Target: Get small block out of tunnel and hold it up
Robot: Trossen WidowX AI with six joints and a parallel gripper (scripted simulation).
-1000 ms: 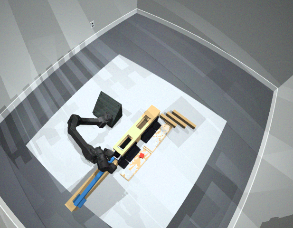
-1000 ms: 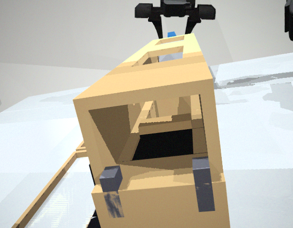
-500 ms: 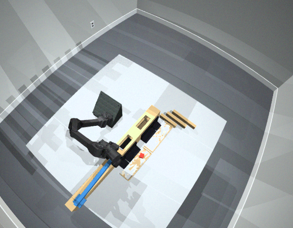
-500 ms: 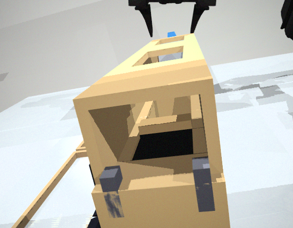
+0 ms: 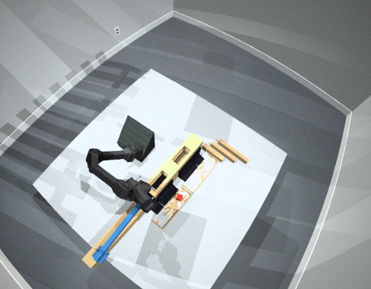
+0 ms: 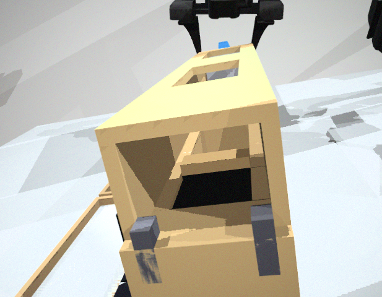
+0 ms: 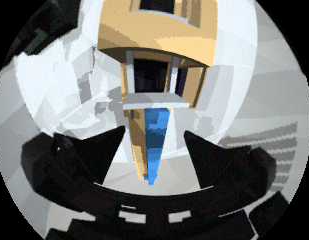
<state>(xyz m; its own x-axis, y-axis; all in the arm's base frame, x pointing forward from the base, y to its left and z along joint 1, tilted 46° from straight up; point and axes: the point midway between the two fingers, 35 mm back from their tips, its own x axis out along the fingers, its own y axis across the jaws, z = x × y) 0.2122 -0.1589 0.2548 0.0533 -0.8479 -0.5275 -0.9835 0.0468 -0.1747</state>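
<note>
Gripper [image 5: 147,203] [image 6: 227,47] [image 7: 154,131] observed fully open, nothing held, above the blue handle [image 5: 121,225] [image 6: 223,44] [image 7: 156,132] at the tunnel's [image 5: 176,164] [image 6: 197,105] [image 7: 159,35] near-left end; red block [image 5: 179,197] lies outside, in the tray [image 5: 175,213] to its right

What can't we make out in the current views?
- Tunnel interior, top: cover hides most.
- Tunnel floor beyond the crosspiece, exterior: crosspiece blocks it.
- Gripper fingertips, top: arm covers them.
- Red block, exterior: outside the visible area or blocked, can't tell which.
</note>
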